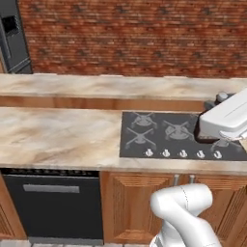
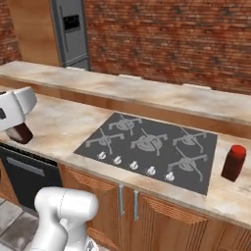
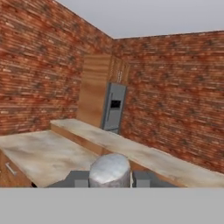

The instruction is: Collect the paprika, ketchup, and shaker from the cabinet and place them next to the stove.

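Observation:
My gripper (image 3: pixel 110 178) is shut on the ketchup: its grey cap (image 3: pixel 109 169) stands between the two fingertips in the hand view. In the left base view the hand (image 1: pixel 210 127) hangs above the stove's (image 1: pixel 144 144) right side, the bottle's cap (image 1: pixel 223 96) above it and the dark body (image 1: pixel 204 137) below. From the right base view the gripper (image 2: pixel 17 124) is at the far left, with the ketchup's dark red base (image 2: pixel 19 133) under it. The paprika (image 2: pixel 234 162) stands upright on the counter just right of the stove (image 2: pixel 147 142). The shaker is out of view.
A marble counter (image 1: pixel 58 135) runs left of the stove, with a raised ledge (image 1: pixel 96 87) behind it and a brick wall beyond. A grey fridge (image 2: pixel 71 32) stands at the far left. A black dishwasher (image 1: pixel 53 202) sits under the counter.

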